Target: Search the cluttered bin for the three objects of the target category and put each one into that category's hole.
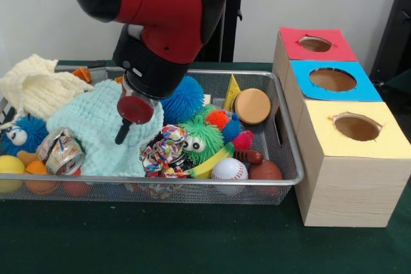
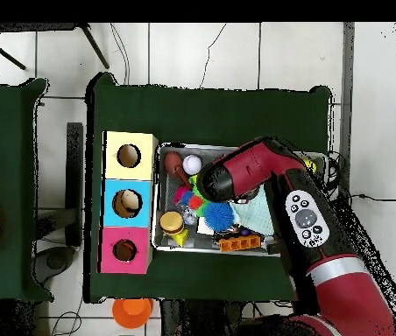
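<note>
The jaws cannot be assessed: the gripper shows only as a red disc with one thin dark finger hanging beneath it, and the overhead view hides it under the arm. Whether it is open, closed or holding anything cannot be told.

The tip hangs over the pale mint knitted cloth, near that cloth's right edge, just beside the multicoloured patterned fabric scrunchie. Contact with the cloth cannot be confirmed.

The target category is not named. Candidates in the wire mesh bin include the white baseball with red stitching and the brown football-shaped ball, both at the near right corner; the blue spiky rubber ball behind the arm; and the green furry toy with googly eyes at centre. A round wooden disc leans near the right wall.

The three-hole wooden box stands beside the bin: red-topped hole, blue-topped hole, yellow-topped hole.

Recommendation: the clutter overlaps heavily. Descend vertically on an exposed item, clear of the cloth, which would likely snag and drag neighbours. Lift straight up before traversing over the bin's rim.
</note>
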Robot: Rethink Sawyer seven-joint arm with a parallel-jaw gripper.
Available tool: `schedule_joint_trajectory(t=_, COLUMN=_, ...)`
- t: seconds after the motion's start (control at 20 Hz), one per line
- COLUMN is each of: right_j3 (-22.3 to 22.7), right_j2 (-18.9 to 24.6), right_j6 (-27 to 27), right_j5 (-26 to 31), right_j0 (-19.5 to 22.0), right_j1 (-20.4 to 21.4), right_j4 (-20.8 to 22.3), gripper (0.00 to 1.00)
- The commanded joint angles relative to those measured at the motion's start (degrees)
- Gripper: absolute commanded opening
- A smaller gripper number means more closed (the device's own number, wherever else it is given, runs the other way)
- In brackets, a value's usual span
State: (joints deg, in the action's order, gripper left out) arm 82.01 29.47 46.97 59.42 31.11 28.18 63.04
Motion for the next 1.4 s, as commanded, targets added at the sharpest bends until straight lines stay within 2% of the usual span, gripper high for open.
schedule_joint_trajectory(t=0.05, right_j3=-4.69, right_j2=-3.50, right_j6=-14.89, right_j5=4.56, right_j0=-1.13, right_j1=-5.96, right_j4=4.66, gripper=1.00)
schedule_joint_trajectory(t=0.4, right_j3=-6.34, right_j2=-4.05, right_j6=-16.29, right_j5=4.42, right_j0=-1.39, right_j1=-8.43, right_j4=3.60, gripper=1.00)
schedule_joint_trajectory(t=0.75, right_j3=-6.72, right_j2=-4.18, right_j6=-16.36, right_j5=4.65, right_j0=-1.62, right_j1=-8.91, right_j4=3.13, gripper=1.00)
schedule_joint_trajectory(t=0.9, right_j3=-6.43, right_j2=-3.77, right_j6=-18.07, right_j5=6.11, right_j0=-1.44, right_j1=-8.69, right_j4=2.01, gripper=1.00)
schedule_joint_trajectory(t=0.95, right_j3=-6.33, right_j2=-3.61, right_j6=-18.33, right_j5=6.37, right_j0=-1.33, right_j1=-8.66, right_j4=1.64, gripper=0.00)
schedule_joint_trajectory(t=1.4, right_j3=-5.94, right_j2=-3.53, right_j6=-19.08, right_j5=7.33, right_j0=-1.39, right_j1=-7.95, right_j4=0.74, gripper=0.00)
